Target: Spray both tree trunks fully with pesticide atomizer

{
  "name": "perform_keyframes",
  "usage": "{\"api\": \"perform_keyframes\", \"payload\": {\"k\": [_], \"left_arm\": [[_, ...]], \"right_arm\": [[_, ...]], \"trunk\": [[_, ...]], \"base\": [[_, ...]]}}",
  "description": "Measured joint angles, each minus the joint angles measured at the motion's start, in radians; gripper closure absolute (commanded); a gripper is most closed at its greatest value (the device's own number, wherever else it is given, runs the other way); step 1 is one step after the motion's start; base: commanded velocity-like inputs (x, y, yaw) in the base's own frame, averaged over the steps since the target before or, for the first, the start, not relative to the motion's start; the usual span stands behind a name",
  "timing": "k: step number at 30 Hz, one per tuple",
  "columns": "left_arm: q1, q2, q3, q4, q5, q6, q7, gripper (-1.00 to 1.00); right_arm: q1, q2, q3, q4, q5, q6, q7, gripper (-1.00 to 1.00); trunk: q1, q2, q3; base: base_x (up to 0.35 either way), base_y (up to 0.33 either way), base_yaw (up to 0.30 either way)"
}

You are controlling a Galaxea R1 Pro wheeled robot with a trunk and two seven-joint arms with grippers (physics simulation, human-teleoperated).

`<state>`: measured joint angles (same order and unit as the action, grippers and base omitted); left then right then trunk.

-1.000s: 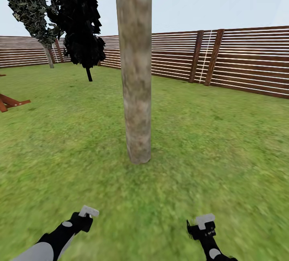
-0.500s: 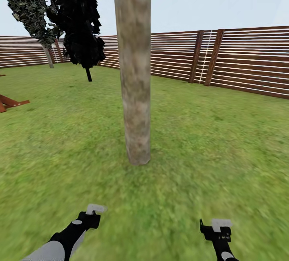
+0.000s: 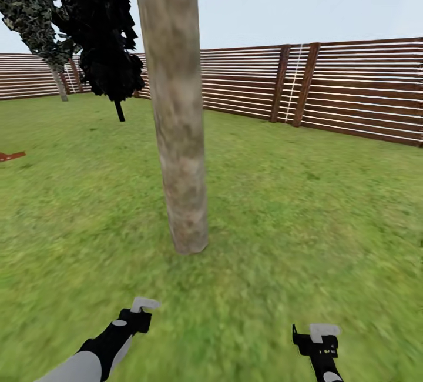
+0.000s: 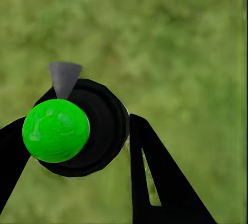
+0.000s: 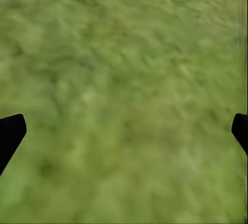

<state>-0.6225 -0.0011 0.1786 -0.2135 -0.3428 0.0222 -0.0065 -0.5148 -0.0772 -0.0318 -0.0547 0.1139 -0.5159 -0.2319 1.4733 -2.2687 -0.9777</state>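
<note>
Where the head camera looks, a tree trunk (image 3: 176,135) rises from grass (image 3: 305,217) ahead | left wrist: left gripper (image 4: 77,146) clamps the black, green-capped pesticide atomizer (image 4: 77,128) | right wrist: right gripper (image 5: 124,128) fingers spread, empty.

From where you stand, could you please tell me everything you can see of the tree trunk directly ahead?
The tree trunk is a thick, straight, branchless column of mottled pale grey-tan bark, with darker brownish patches. It leans slightly in the head view and runs out of the top of the picture, so its crown cannot be seen. Its base stands in the green grass, ahead of both arms and somewhat toward the left one. Nothing touches it except the ground, and no spray coating is evident on the bark.
</note>
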Motion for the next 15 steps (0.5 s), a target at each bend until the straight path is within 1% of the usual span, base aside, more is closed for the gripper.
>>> {"api": "perform_keyframes", "payload": {"k": [4, 6, 10, 13, 14, 15], "left_arm": [[-0.001, -0.014, -0.002, -0.001, 0.002, 0.002, 0.004, 1.00], [-0.001, -0.015, 0.000, -0.005, 0.001, 0.003, 0.004, 1.00], [-0.002, -0.014, 0.002, -0.008, 0.001, 0.002, 0.004, 1.00], [-0.005, -0.016, 0.001, -0.013, 0.002, 0.008, 0.004, 1.00], [-0.011, -0.018, 0.001, -0.033, 0.003, 0.062, 0.004, 1.00], [-0.013, -0.030, 0.003, -0.140, -0.002, 0.217, -0.002, 1.00]], "right_arm": [[0.000, 0.000, 0.000, 0.000, 0.000, 0.000, 0.001, -1.00], [0.000, 0.001, 0.000, 0.001, 0.000, 0.000, 0.001, -1.00], [0.001, 0.002, 0.000, 0.001, 0.000, 0.000, 0.001, -1.00], [0.002, 0.001, 0.000, 0.001, 0.000, 0.000, 0.002, -1.00], [0.002, 0.001, 0.000, 0.001, 0.000, 0.000, 0.002, -1.00], [0.002, 0.000, 0.000, 0.001, 0.000, 0.000, 0.002, -1.00]], "trunk": [[0.000, 0.000, 0.002], [0.000, 0.000, 0.003], [0.000, 0.000, 0.006], [0.000, 0.000, 0.008], [0.000, 0.000, 0.008], [0.000, 0.000, 0.009]], "base": [[0.070, -0.185, -0.236], [0.203, -0.153, -0.239], [0.259, -0.035, -0.239], [0.049, -0.003, -0.239], [0.003, 0.000, -0.239], [0.002, 0.000, -0.229]]}}
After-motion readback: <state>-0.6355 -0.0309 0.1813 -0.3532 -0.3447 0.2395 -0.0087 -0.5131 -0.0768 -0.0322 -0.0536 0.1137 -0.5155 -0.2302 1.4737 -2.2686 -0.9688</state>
